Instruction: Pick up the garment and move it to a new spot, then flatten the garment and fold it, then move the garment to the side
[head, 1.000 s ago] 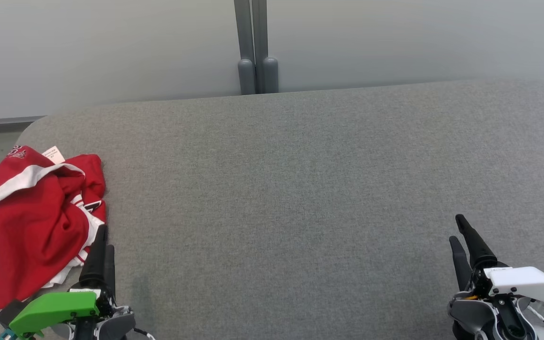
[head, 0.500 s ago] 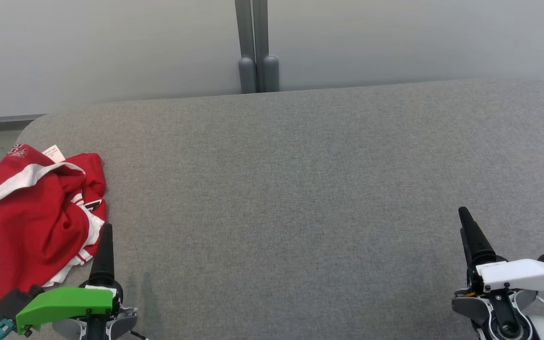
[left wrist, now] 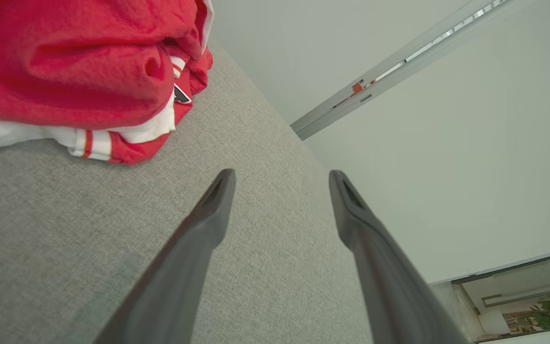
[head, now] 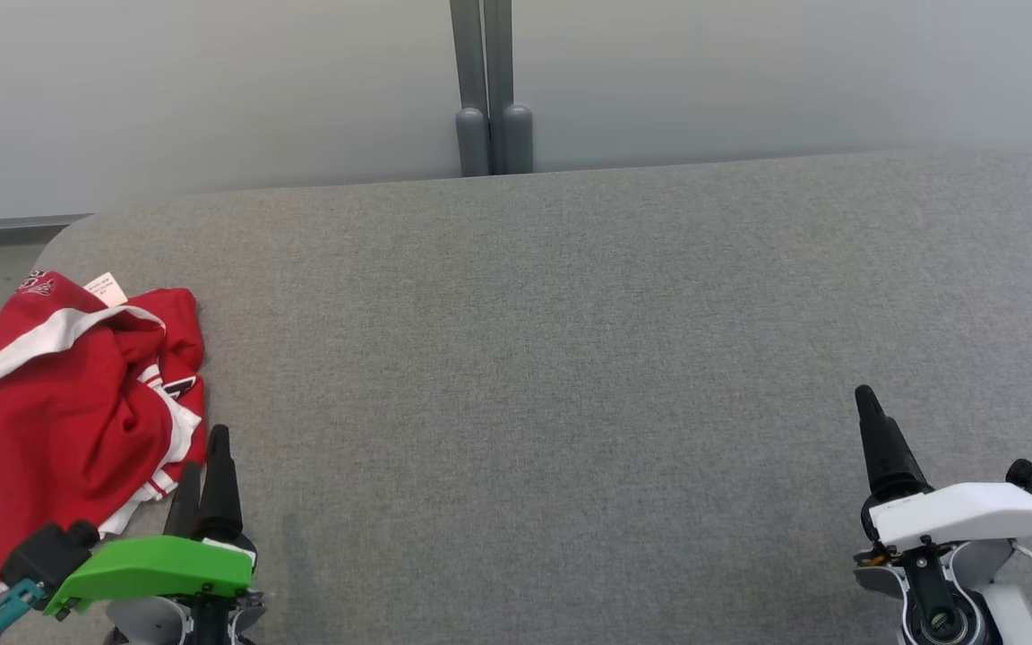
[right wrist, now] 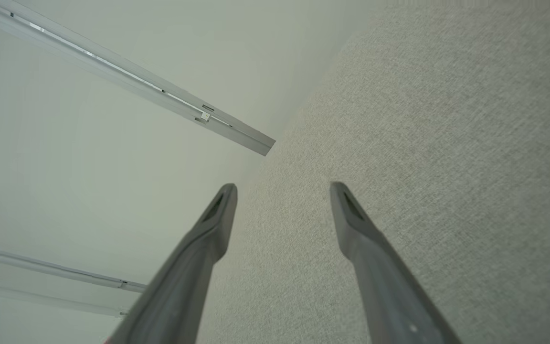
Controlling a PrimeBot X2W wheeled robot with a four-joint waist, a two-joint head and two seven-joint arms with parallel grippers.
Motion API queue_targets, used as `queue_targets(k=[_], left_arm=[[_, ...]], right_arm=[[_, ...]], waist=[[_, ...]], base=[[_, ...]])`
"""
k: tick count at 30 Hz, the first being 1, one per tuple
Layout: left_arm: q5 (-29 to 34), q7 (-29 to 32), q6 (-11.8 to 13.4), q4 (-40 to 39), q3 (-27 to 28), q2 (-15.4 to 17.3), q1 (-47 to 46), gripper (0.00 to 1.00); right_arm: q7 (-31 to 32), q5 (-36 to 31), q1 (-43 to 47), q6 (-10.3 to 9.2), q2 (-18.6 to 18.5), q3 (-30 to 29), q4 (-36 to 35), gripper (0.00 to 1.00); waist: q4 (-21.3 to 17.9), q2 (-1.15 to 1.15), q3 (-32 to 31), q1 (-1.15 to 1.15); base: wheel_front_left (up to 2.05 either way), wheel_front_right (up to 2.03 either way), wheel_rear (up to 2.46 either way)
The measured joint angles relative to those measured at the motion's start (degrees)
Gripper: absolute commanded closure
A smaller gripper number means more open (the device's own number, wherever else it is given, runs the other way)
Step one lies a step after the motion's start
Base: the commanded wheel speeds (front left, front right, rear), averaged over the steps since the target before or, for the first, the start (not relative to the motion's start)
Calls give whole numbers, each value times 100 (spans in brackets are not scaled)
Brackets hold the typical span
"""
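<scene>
Garment (head: 59, 421) lay bunched at far left edge of desk (head: 570, 358), just left of my left pincer (head: 203, 451), not touching. Left pincer's jaws spread, empty. Right pincer (head: 870, 421) likewise spread, empty, well apart from garment. Left arm nearer for pickup.

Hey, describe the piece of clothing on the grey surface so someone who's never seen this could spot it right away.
Start with the wide grey fabric-covered surface in front of the pale wall. At its left edge, just beside the green-capped left end effector, lies a crumpled garment. It is bright red with white bands, red-and-white striped trim and a small white label, standing out against the plain grey around it.
</scene>
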Motion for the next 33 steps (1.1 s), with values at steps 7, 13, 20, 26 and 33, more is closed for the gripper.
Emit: queue_targets(k=[7, 13, 20, 26, 33], left_arm=[[723, -126, 146, 25, -87, 3, -12, 0], [1192, -249, 169, 35, -149, 4, -15, 0], [1823, -374, 234, 30, -216, 9, -17, 0], [2227, -467, 271, 30, -289, 20, -20, 0], [2741, -576, 323, -8, -355, 36, -34, 0]], right_arm=[[-131, -726, -7, 0, 19, 14, 26, 0], [-252, -1300, -18, 0, 31, 2, 42, 0], [-374, -1908, -33, 0, 38, -7, 31, 0], [-469, -2358, -34, 0, 40, 40, 33, 0], [-571, -2874, -34, 0, 32, 55, 45, 0]], waist=[[11, 0, 0, 0], [17, 0, 2, 0], [27, 0, 3, 0], [39, 0, 1, 0], [48, 0, 1, 0]], base=[[0, 0, 0], [0, 0, 0], [0, 0, 0], [0, 0, 0], [0, 0, 0]])
